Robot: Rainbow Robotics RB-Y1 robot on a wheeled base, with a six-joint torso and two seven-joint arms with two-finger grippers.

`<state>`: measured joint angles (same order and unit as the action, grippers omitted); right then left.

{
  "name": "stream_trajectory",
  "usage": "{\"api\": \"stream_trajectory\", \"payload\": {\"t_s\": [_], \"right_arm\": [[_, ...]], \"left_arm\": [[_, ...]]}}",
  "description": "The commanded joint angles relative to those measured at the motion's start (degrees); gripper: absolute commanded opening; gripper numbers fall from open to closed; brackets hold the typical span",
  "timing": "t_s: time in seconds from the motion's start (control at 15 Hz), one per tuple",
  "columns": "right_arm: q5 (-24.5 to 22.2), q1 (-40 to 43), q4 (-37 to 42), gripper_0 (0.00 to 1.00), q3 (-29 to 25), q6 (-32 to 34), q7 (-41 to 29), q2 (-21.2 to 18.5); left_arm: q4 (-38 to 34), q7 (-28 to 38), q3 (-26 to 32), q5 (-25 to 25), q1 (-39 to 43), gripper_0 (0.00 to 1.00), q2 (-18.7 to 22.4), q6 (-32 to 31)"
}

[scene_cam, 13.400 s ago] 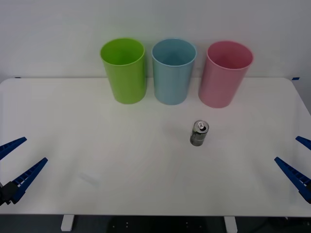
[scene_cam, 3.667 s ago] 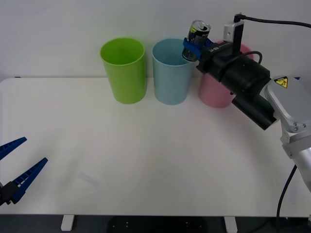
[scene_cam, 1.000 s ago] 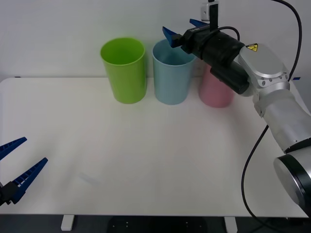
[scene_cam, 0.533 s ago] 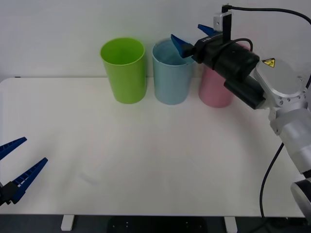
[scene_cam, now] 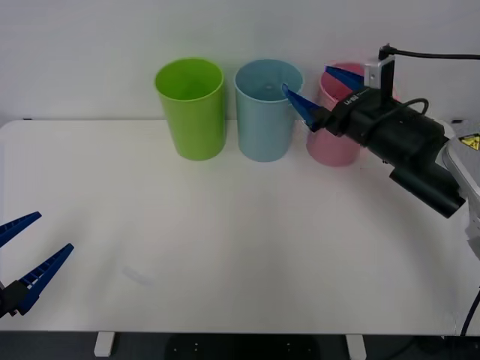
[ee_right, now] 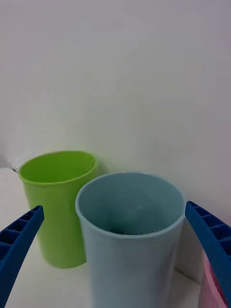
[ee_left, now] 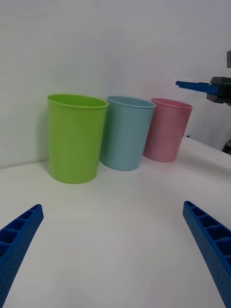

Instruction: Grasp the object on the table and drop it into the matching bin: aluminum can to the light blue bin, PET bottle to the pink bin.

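Front view shows us the right gripper (scene_cam: 321, 91) with fingers spread wide and holding nothing, raised between the light blue bin (scene_cam: 267, 112) and the pink bin (scene_cam: 335, 142), while the left gripper (scene_cam: 28, 251) waits wide at 8 o'clock over the table (scene_cam: 240, 240), and we cannot tell where the aluminum can is.

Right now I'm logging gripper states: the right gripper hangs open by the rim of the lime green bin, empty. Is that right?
Not quite. The right gripper hangs open and empty, but by the rim of the light blue bin, not the lime green bin. The front view shows it between the light blue and pink bin.
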<state>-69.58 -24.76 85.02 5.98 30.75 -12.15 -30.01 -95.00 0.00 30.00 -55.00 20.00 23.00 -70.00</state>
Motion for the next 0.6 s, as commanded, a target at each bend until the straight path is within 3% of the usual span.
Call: {"api": "stream_trajectory", "payload": {"t_s": [0.07, 0.33, 0.6], "right_arm": [[0.32, 6.04, 4.72, 1.00, -2.99, 4.05, 0.81, -1.11], [3.58, 14.31, 10.61, 1.00, -3.96, 5.02, 3.89, -4.27], [6.39, 21.07, 12.72, 1.00, -4.93, 5.46, 12.15, -6.38]], "left_arm": [[0.00, 0.00, 0.00, 0.00, 0.00, 1.00, 0.00, 0.00], [0.00, 0.00, 0.00, 0.00, 0.00, 1.00, 0.00, 0.00], [0.00, 0.00, 0.00, 0.00, 0.00, 1.00, 0.00, 0.00]]}}
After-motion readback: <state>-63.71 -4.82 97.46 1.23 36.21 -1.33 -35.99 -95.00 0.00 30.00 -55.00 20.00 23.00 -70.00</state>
